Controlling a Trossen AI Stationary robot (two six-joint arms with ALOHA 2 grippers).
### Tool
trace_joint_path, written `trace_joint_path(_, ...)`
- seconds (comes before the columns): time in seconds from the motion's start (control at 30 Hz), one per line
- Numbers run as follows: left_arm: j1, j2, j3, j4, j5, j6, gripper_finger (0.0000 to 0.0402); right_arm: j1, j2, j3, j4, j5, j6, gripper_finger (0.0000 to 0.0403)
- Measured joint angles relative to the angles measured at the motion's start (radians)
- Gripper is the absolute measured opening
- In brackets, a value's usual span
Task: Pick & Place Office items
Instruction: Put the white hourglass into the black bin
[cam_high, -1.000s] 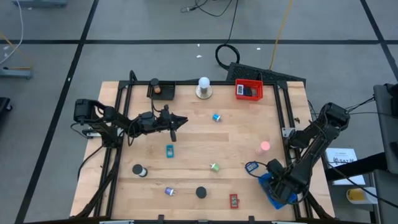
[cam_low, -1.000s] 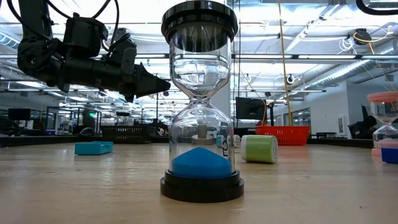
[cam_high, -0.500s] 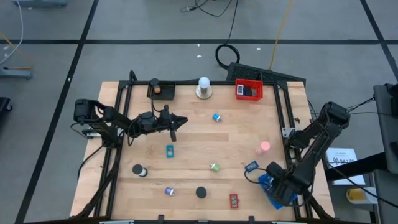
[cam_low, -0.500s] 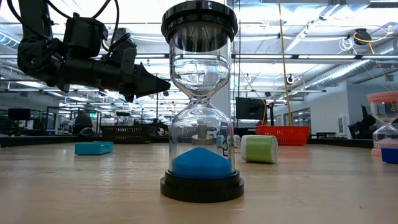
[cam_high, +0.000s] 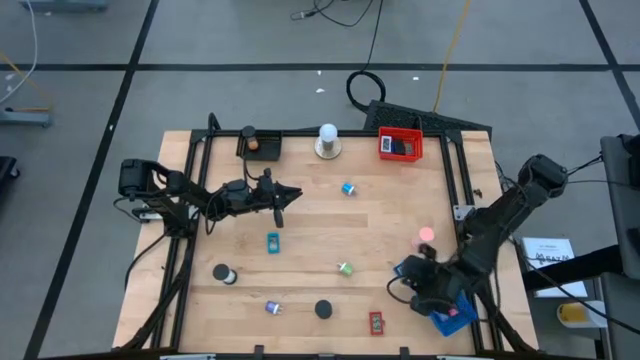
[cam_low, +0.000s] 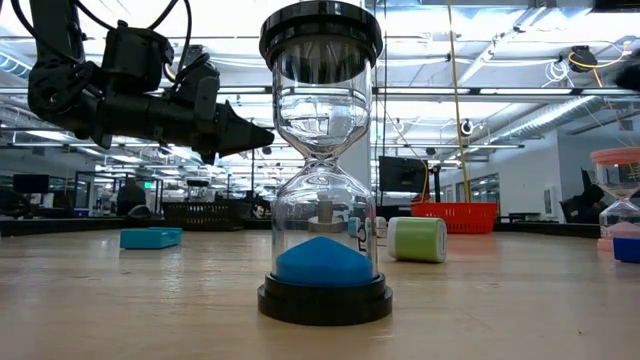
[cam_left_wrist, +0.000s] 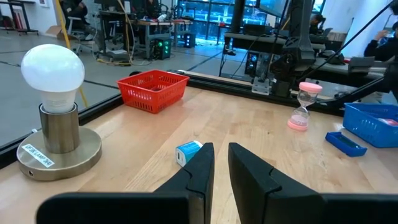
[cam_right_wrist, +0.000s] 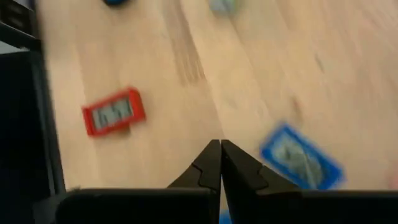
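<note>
Small office items lie scattered on the wooden table (cam_high: 310, 225): a flat blue rectangle (cam_high: 405, 268), a flat red rectangle (cam_high: 376, 322), a teal block (cam_high: 273, 242), a green cylinder (cam_high: 345, 268), a pink hourglass (cam_high: 427, 236) and a black-capped hourglass (cam_low: 322, 160). My right gripper (cam_high: 412, 288) hovers shut and empty at the near right. In its wrist view the blue rectangle (cam_right_wrist: 300, 155) lies to one side of its tips (cam_right_wrist: 219, 146) and the red rectangle (cam_right_wrist: 114, 112) to the other. My left gripper (cam_high: 292, 194) waits above the table's far left, its fingers (cam_left_wrist: 208, 163) nearly together, with nothing between them.
A red tray (cam_high: 401, 146), a black tray (cam_high: 259, 145) and a white bulb on a round base (cam_high: 327, 143) stand along the far edge. A blue tray (cam_high: 452, 318) sits under my right arm at the near right corner. A blue-and-white cylinder (cam_left_wrist: 188, 152) lies ahead of my left gripper.
My right gripper has swung from over the blue tray toward the table's left edge and now hangs near the blue rectangle, which has stayed on the table.
</note>
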Motion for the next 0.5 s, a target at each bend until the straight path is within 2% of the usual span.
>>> trace_joint_path(0.2, 0.000, 0.000, 0.000, 0.000, 0.000, 0.000, 0.0056, -0.153, -0.035, -0.083, 0.328, -0.008, -0.423, 0.0002)
trace_joint_path(0.4, 0.000, 0.000, 0.000, 0.003, 0.000, -0.014, 0.0056, -0.307, -0.051, -0.089, 0.518, -0.034, -0.768, 0.0001)
trace_joint_path(0.5, -0.002, 0.000, 0.000, 0.004, 0.000, -0.020, 0.0056, -0.393, -0.051, -0.089, 0.590, -0.082, -0.904, 0.0001)
